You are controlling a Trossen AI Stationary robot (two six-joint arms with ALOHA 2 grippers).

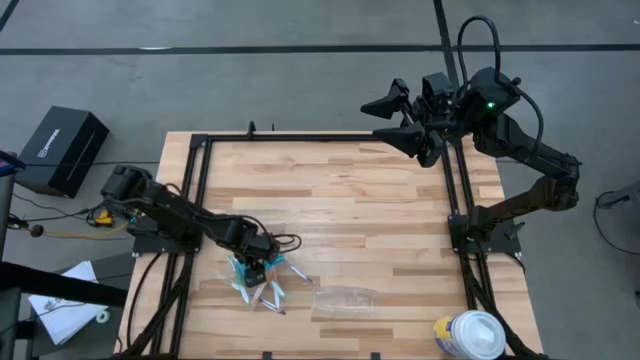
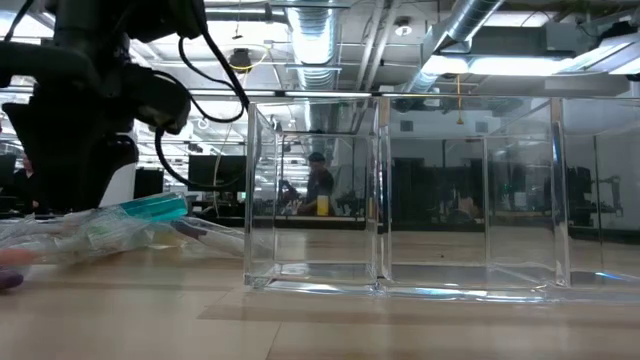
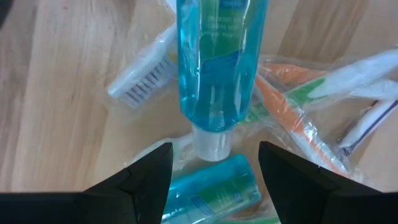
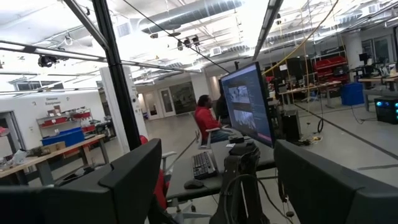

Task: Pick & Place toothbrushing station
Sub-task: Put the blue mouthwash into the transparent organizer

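Left gripper (image 3: 214,168): we see its jaws standing apart, low over the heap, holding nothing, the white cap of a blue tube (image 3: 217,74) lying in the gap between the dark fingers (image 3: 149,180). That tube's long axis runs straight away from the wrist camera, cap end toward the gripper, far end cut off by the picture's edge. It is clear, glossy plastic filled with blue gel, printed label too soft for us to read. A second tube (image 3: 211,190), teal with a pale label, lies just under the jaws, partly hidden by them. Beside the tubes we note a white toothbrush (image 3: 140,81) in a crinkled clear wrapper, bristles showing, lying aslant on the wood, and an orange-and-green toothbrush (image 3: 292,118), also wrapped, slanting off the other way; more pale handles beyond it run out of frame. From above, the whole heap (image 1: 258,283) sits near the front left of the slatted wooden table (image 1: 330,190), the left gripper (image 1: 255,268) directly over it. The clear holder (image 1: 345,298) lies just to the heap's right, apart from it, barely visible from above; the low view shows it (image 2: 410,200) as an upright clear box with partitions, its right end cut off. A white-lidded canister (image 1: 470,335) stands at the front right corner. Right gripper (image 1: 405,115) waits raised over the table's far right edge, jaws wide apart.
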